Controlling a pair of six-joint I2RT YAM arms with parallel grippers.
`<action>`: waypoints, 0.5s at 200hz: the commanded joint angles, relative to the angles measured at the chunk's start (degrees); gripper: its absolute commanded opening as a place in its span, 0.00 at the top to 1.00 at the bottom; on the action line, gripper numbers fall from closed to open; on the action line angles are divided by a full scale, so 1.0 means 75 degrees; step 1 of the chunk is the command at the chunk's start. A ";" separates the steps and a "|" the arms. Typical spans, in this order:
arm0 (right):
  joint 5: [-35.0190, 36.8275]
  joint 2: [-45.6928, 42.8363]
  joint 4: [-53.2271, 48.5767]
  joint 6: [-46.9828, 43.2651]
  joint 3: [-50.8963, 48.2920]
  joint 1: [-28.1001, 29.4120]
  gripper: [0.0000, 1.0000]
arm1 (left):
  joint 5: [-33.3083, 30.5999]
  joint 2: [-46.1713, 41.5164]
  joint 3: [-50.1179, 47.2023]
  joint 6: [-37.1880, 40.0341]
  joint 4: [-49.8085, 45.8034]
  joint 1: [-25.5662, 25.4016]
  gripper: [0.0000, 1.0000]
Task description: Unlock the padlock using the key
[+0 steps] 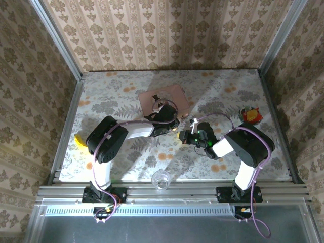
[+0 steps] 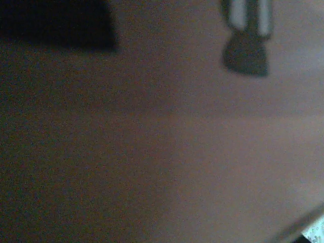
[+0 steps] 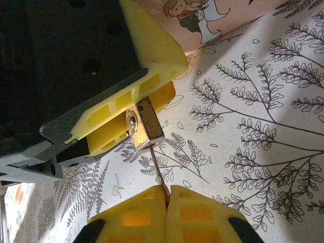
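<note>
Brass-gold padlock [image 3: 144,124]: clamped between the yellow pads [image 3: 126,96] of the left end effector [image 3: 132,115], left of centre in the right wrist view, with the fern-printed tabletop [image 3: 253,131] behind it. Dark-grey key [image 3: 156,169]: the thin shaft is pinched at the bottom edge by the right end effector [image 3: 167,195], whose yellow fingers [image 3: 197,212] are pressed together on it. Its tip is touching the padlock's lower edge; whether it is inserted cannot be told. Pink box [image 3: 228,15]: placed at upper right, beyond the padlock. Clear glass [image 1: 161,179]: placed at lower centre of the top view, well apart from both end effectors.
</note>
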 commanded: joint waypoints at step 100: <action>-0.0893 0.0096 0.1394 0.0214 0.0638 -0.0474 1.00 | 0.1660 0.0196 -0.0130 -0.0690 0.0248 -0.0318 1.00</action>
